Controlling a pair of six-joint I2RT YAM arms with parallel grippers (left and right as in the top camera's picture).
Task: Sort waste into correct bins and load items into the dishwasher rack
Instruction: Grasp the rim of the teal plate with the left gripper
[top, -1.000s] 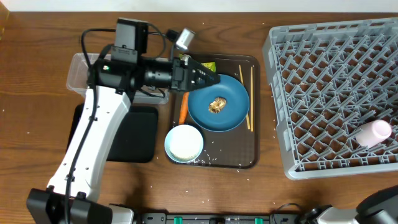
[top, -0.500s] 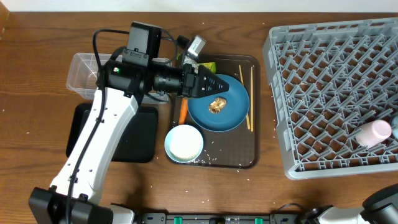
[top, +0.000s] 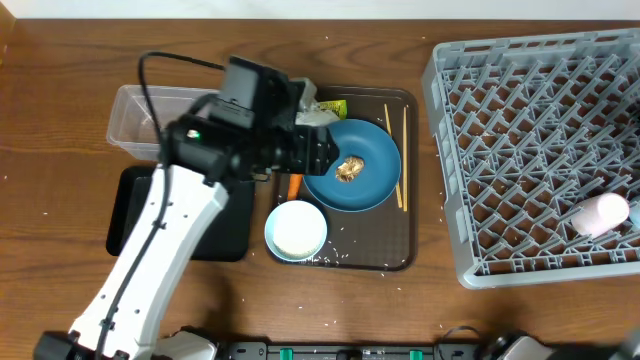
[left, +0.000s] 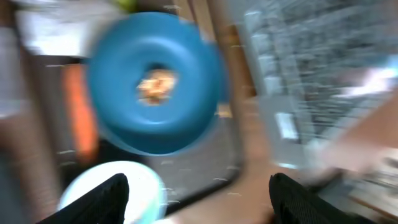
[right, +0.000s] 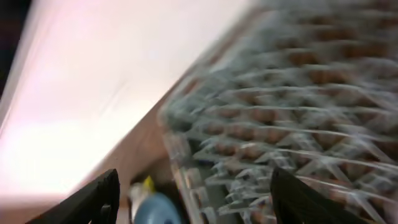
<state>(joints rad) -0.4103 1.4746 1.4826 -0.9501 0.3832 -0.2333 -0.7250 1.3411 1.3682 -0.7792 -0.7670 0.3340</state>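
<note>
Pincer (left: 198, 186) on our left gaping wide, we are judging the brown food lump (left: 155, 85) soft, crumbly, best pinched gently mid-body.

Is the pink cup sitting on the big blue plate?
No, the pink cup lies in the grey rack on the right, while the blue plate holds a brown food lump.

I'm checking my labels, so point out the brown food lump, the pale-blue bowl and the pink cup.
brown food lump (top: 349, 168), overhead view, centre of the lump.
pale-blue bowl (top: 296, 229), overhead view, middle of its white inside.
pink cup (top: 600, 214), overhead view, middle of its side.
</note>
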